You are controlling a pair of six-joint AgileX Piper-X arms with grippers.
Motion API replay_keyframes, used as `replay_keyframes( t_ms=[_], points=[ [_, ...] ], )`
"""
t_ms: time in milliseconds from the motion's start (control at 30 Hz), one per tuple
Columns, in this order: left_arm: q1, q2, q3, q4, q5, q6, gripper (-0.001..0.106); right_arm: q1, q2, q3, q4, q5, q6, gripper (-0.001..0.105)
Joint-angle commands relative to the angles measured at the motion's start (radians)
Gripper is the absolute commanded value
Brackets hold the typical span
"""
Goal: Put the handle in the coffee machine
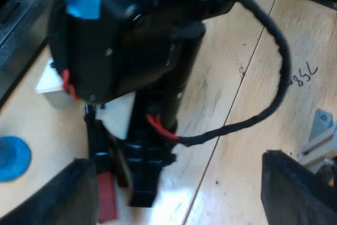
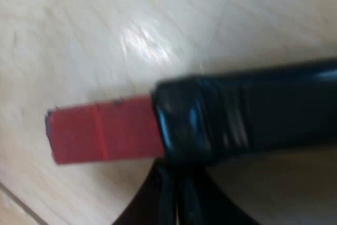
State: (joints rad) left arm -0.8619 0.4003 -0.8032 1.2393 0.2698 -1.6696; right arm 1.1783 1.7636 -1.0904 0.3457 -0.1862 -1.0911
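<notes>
The right gripper (image 2: 176, 183) pinches the handle (image 2: 247, 114) by its nine-o'clock red end (image 2: 100, 133), so it may twist. The left gripper (image 1: 184, 198) gapes wide.

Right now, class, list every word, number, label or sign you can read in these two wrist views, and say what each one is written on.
"785": handwritten in dark ink on the wooden table. It is smudgy, so the last character is uncertain and could be a letter.
The red end of the handle shows a thin line across it but no readable text.
No other words, brands or signs can be read.
</notes>
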Motion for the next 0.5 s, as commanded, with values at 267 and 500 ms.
replay_keyframes(
  t_ms=[267,500],
  points=[
    [-0.004,-0.002,-0.006,0.043,-0.013,-0.008,0.067,0.013,-0.012,-0.029,0.072,0.145,-0.01,0.0],
    [-0.004,-0.002,-0.006,0.041,-0.013,-0.008,0.067,0.014,-0.102,-0.029,0.231,0.186,-0.01,0.0]
  ],
)
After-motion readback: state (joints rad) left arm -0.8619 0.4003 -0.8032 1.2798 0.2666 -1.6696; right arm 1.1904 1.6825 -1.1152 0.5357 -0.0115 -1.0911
